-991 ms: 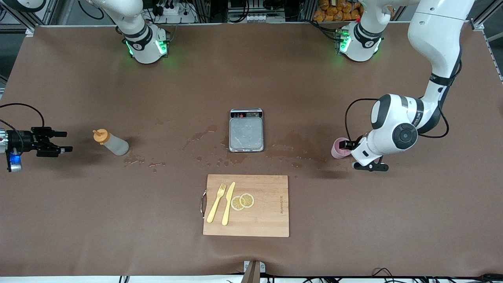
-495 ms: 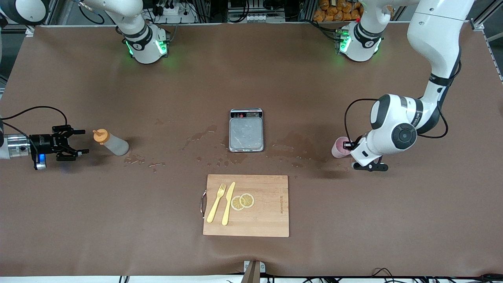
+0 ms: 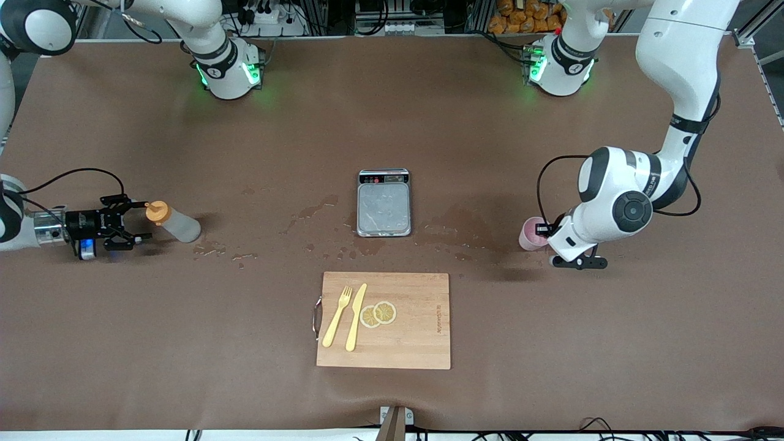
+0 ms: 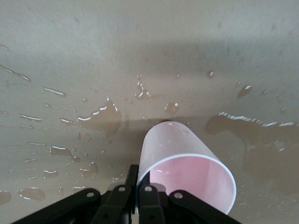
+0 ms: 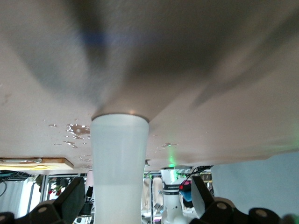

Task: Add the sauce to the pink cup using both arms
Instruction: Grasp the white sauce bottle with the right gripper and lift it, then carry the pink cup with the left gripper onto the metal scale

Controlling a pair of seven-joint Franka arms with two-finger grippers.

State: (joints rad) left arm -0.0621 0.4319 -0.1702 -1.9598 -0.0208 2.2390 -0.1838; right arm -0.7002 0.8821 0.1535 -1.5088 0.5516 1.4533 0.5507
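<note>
I've got the left gripper [image 3: 542, 231] down at the left arm's end of the table, and its fingers [image 4: 148, 198] are pinched together on the rim of the pink cup [image 3: 530, 234]. In the left wrist view the cup [image 4: 186, 169] shows its open mouth and pale inside, with the wall caught between the two black fingers. It stands on the wet brown table [image 3: 392, 122], among puddles [image 4: 96, 119] and droplets.

Over at the right arm's end, the right gripper [image 3: 139, 221] is low above the table with its fingers [image 3: 122, 200] spread wide apart, one to each side of the orange cap [image 3: 155, 211] of the sauce bottle [image 3: 173, 222]. The bottle stands upright, cap up, not clamped. The right wrist view shows the bottle's whitish body [image 5: 119, 163] running straight out between the open fingers [image 5: 74, 196].

In the middle of the table sits a small kitchen scale [image 3: 383, 203] with a wet steel top. Nearer the front camera lies a wooden cutting board [image 3: 404, 340] carrying a yellow fork [image 3: 337, 316], a yellow knife [image 3: 355, 317] and two lemon slices [image 3: 378, 314].
</note>
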